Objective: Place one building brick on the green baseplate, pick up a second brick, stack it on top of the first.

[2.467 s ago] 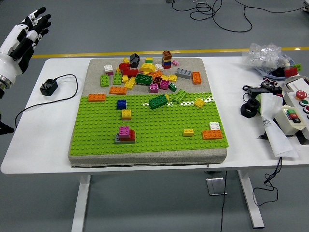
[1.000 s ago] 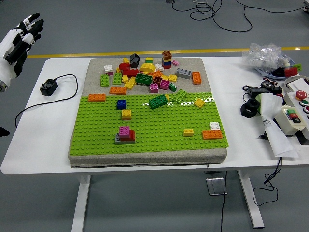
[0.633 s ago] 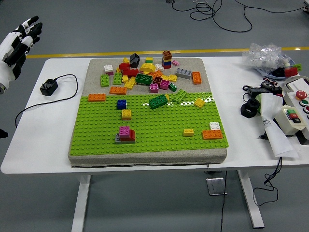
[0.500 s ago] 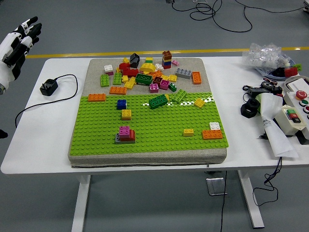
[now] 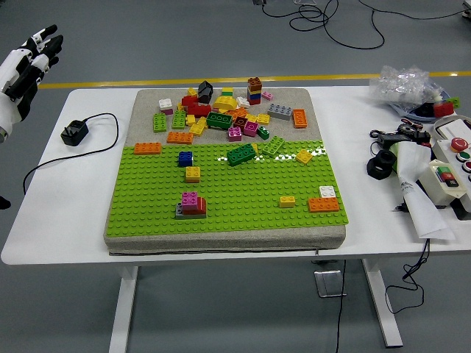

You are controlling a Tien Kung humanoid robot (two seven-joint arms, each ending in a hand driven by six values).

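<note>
The green baseplate (image 5: pixel 235 198) covers the near part of a grey mat. On it stands a small stack: a pink brick (image 5: pixel 190 198) on a red and grey base (image 5: pixel 193 209). Single bricks sit on the plate too: blue (image 5: pixel 185 158), yellow (image 5: pixel 192 173), small yellow (image 5: pixel 287 201), orange with white (image 5: pixel 323 202). A loose pile of mixed bricks (image 5: pixel 224 114) lies on the mat behind the plate. My left hand (image 5: pixel 26 62) hovers off the table's far left, fingers spread and empty, far from every brick. The right arm is out of sight.
A black power plug with its cable (image 5: pixel 73 132) lies on the table left of the mat. At the right edge sit a black ring part (image 5: pixel 379 166), a control box with red and green buttons (image 5: pixel 449 173), white paper (image 5: pixel 423 206) and a plastic bag (image 5: pixel 408 84).
My left hand has drifted left and slightly down. The bricks have not moved.
</note>
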